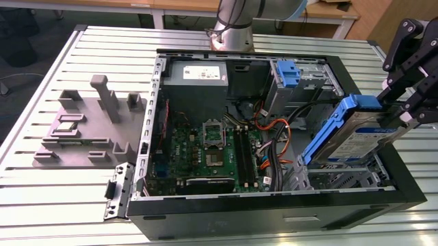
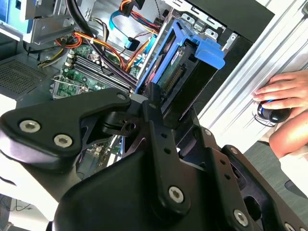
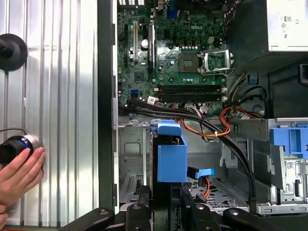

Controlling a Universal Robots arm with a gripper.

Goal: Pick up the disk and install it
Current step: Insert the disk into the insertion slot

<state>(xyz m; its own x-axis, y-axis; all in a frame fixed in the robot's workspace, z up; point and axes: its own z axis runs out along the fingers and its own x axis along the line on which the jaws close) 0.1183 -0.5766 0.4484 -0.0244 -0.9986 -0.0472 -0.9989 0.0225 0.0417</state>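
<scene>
We've got the gripper [image 1: 405,114] clamped tight on the upper end of the disk [image 1: 356,134], a finger on either side. The disk hangs tilted over the metal drive cage [image 1: 342,178], in the corner of the open computer case [image 1: 274,214] at the exterior view's right. Its lower end dips towards the cage, though we can't tell if it touches. In the first wrist view the disk [image 3: 171,156] shows edge-on, a blue strip between the black fingers [image 3: 137,216], with the motherboard [image 3: 183,57] beyond. Outside the case, a person's hand [image 3: 19,171] rests on the slatted table [image 1: 61,205], touching a small black knob [image 3: 14,147].
</scene>
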